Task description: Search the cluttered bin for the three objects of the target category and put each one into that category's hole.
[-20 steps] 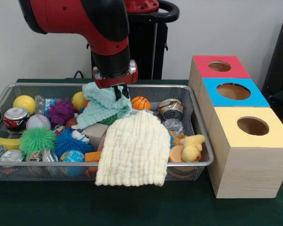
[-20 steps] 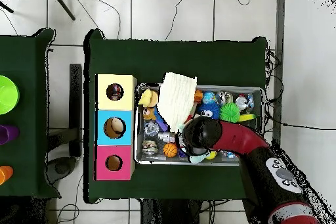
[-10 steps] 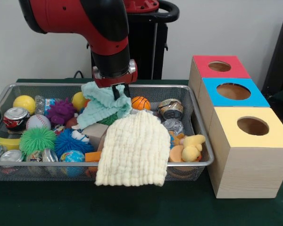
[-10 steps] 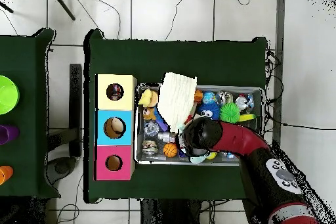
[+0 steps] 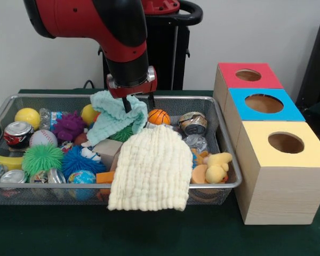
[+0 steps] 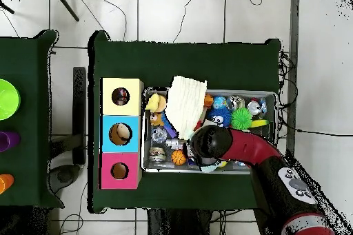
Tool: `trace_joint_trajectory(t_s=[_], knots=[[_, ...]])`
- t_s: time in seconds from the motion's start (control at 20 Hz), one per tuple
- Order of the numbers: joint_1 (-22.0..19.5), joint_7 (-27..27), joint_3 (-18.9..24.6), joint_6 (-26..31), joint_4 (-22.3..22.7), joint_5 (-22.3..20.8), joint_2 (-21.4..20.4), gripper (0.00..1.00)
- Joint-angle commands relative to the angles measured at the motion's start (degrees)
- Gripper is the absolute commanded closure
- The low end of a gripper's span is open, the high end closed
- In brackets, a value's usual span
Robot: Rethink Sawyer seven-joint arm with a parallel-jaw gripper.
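the end effector (image 5: 137,102) of the red and black arm is seen low over the far middle of the wire mesh bin (image 5: 213,106), its two thin black fingers spread apart; one finger (image 5: 127,104) is sunk into the crumpled mint-green cloth (image 5: 116,117) and the other stands clear beside the small orange basketball (image 5: 159,116), so nothing appears to be gripped. the mint-green cloth is judged to be a cover to be moved aside in the search, not a target; it lies heaped on the clutter at the back of the bin, just behind the large cream waffle-knit cloth (image 5: 149,170) that is draped over the bin's near rim. the three wooden boxes with holes, topped red (image 5: 232,80), blue (image 5: 290,109) and yellow (image 5: 256,138), are set just beside the bin on the green table (image 5: 53,234). for a sound pick, the fingers should be lowered so that a raised fold is gathered between them, then closed fully before any lift. the lift should be taken straight up and high, so that the trailing fabric is cleared of the rim and the basketball is not dragged along.
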Motion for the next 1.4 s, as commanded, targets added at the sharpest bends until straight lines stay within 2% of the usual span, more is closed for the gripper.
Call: trace_joint_trajectory(t_s=[0.05,0.2,0.4,0.75,1.1,1.4], knots=[[-0.6,8.1,1.0,-4.2,1.3,1.8,1.4,0.0],[-0.8,7.9,1.1,-4.5,1.4,1.7,1.4,0.0],[0.0,7.4,1.3,-1.9,-1.1,2.0,0.7,0.0],[2.3,6.7,1.5,9.7,-8.9,4.4,-0.9,0.0],[2.1,6.3,2.2,11.1,-11.2,6.4,-0.6,0.0],[3.7,6.3,1.0,15.4,-14.2,6.2,-1.0,0.0]])
